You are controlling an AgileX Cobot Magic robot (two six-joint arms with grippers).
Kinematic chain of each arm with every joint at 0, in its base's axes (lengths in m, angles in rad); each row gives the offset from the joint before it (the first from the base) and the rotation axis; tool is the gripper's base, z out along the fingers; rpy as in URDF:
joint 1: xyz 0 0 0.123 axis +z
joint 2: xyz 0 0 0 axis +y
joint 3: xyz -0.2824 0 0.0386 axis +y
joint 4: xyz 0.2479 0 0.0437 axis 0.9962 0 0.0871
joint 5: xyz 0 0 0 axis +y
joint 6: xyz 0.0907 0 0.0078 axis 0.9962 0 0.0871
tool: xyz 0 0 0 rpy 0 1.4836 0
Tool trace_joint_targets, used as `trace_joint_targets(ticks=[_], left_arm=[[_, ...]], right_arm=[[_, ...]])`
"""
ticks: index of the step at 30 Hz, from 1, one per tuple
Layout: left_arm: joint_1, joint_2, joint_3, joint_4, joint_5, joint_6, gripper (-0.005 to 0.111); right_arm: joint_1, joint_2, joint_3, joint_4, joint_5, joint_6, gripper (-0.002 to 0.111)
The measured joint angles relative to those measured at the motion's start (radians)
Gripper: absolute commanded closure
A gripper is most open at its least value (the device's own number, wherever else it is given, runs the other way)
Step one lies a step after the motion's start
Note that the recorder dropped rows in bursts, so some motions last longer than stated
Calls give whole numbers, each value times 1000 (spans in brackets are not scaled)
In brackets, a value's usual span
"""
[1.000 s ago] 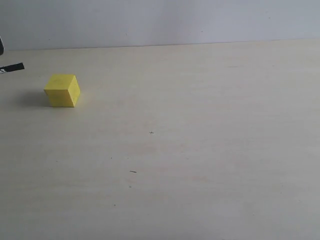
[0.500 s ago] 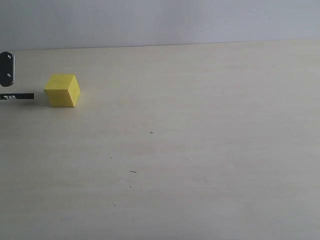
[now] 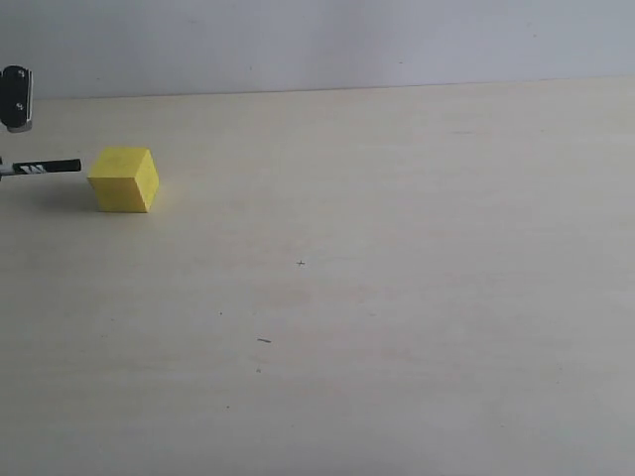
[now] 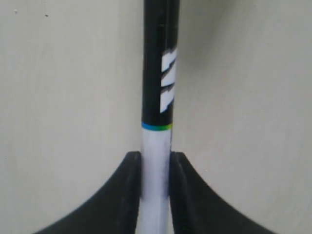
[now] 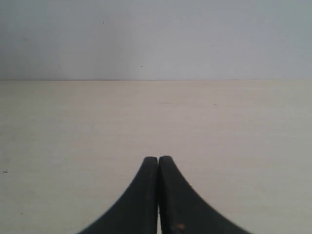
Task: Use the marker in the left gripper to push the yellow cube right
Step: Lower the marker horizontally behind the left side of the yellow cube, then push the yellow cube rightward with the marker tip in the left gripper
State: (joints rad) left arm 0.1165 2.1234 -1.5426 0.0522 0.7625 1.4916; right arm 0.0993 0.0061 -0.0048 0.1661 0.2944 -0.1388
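Left gripper (image 4: 156,158) clamps both black fingers (image 4: 124,195) on the white barrel of the marker (image 4: 158,73), whose black half projects straight ahead of the claw. Yellow cube (image 3: 123,179) rests on the table (image 3: 397,248) just beyond the marker's tip, with a narrow gap showing. Right gripper (image 5: 158,158) has its jaws pressed together, holding nothing.

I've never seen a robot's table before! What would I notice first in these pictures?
The bright yellow cube jumps out first, sitting alone near the far left of the pale table in the exterior view. Next is the marker, its black end pointing at the cube's left side with a small gap showing, and its white barrel pinched by the left gripper. The right gripper is shut on nothing.
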Motion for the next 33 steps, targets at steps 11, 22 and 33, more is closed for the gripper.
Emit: trace_joint_targets(ticks=[11,22,33], left_arm=[[0,42,0,0,-115,91,107],[-15,45,12,3,-90,127,107],[-145,57,16,29,-43,-15,107]], right_arm=[[0,0,0,0,0,0,108],[0,0,0,0,0,0,108],[0,0,0,0,0,0,108]])
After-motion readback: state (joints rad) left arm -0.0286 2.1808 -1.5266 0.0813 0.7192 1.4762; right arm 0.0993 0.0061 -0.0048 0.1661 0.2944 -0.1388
